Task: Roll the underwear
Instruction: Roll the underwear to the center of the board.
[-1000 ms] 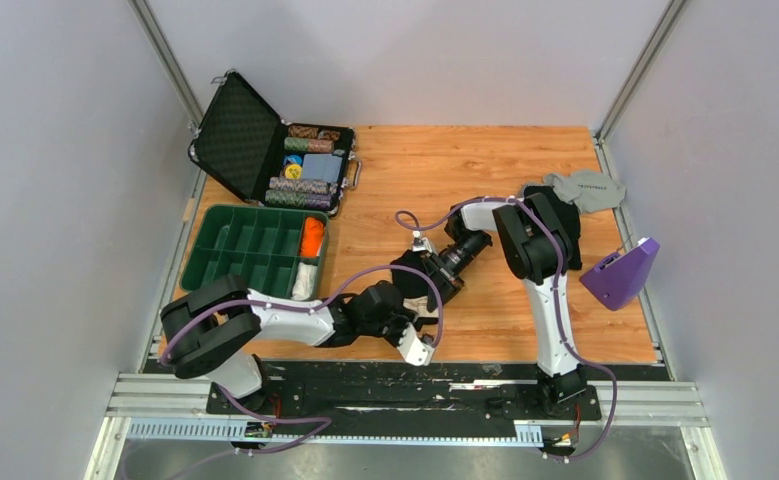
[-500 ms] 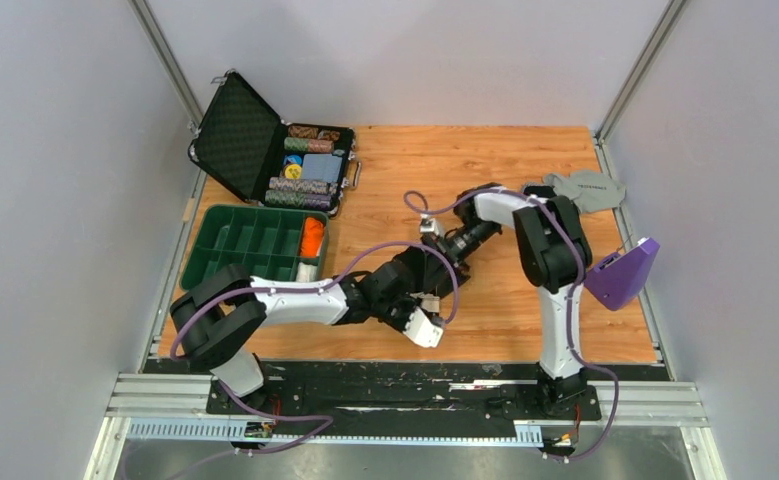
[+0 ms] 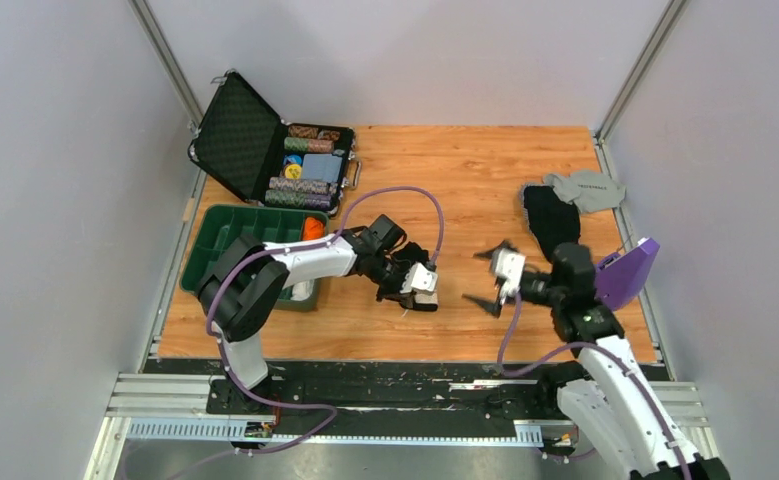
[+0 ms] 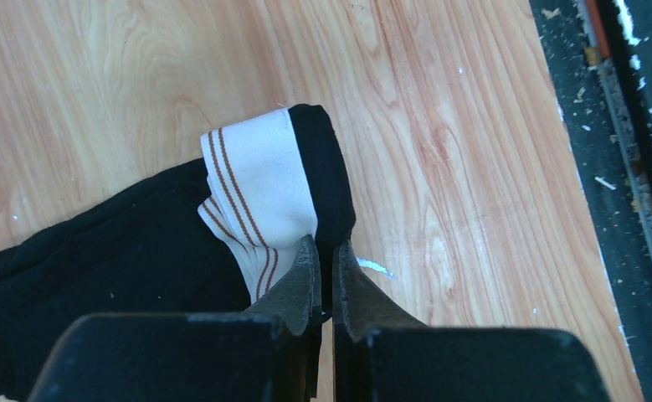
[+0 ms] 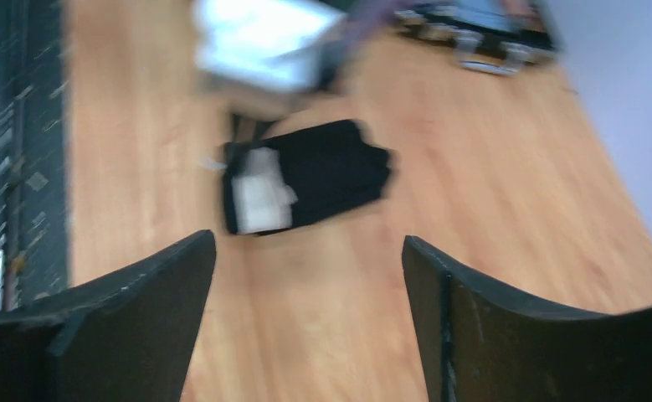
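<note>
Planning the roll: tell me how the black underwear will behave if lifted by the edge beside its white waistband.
The underwear is probably floppy: it lies in soft folds, so it should drape from the left gripper rather than hold shape. Likely light, being thin cloth. Pushed, it would probably bunch, not slide, on the wooden table.
</note>
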Controlling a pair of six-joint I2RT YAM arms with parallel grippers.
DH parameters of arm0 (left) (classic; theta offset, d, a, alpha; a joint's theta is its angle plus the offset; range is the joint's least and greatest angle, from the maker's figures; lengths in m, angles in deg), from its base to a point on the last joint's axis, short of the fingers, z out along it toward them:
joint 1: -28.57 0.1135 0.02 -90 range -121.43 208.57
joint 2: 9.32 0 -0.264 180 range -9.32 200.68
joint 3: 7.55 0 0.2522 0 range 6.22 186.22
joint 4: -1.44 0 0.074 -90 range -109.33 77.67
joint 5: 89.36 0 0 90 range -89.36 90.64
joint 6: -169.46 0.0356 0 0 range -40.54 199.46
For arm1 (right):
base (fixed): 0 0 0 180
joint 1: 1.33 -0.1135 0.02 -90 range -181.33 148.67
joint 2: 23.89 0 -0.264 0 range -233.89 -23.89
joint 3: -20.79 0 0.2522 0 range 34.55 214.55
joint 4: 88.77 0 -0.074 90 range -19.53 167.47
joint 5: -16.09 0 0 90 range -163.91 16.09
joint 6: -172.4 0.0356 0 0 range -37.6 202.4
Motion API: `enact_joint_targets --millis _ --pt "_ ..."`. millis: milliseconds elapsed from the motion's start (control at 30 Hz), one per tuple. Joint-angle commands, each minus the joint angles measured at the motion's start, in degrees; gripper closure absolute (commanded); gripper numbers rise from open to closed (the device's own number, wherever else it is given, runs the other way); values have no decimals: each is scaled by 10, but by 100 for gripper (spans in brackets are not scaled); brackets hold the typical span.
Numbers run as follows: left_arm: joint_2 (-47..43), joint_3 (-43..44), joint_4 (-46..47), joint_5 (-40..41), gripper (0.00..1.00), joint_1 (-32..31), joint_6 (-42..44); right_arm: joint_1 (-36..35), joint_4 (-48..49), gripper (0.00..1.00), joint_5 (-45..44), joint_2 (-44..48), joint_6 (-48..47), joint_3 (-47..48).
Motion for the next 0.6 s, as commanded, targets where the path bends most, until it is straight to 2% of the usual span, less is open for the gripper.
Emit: enact_joint_targets --millis 0,133,267,400,567 --pt "29 11 -59 -76 100 24 -47 -128 -45 22 -9 25 -198 -100" --pt "37 17 -54 -110 100 45 -74 -229 113 25 -118 17 -162 -163" --pt "48 23 -58 -133 100 50 -89 -278 253 26 -169 -55 -157 -179" --pt "65 35 -66 -154 100 57 -103 -297 318 28 -188 -151 -164 -169" --pt "77 42 -63 -162 100 69 -107 -298 330 36 -159 -231 -185 -144"
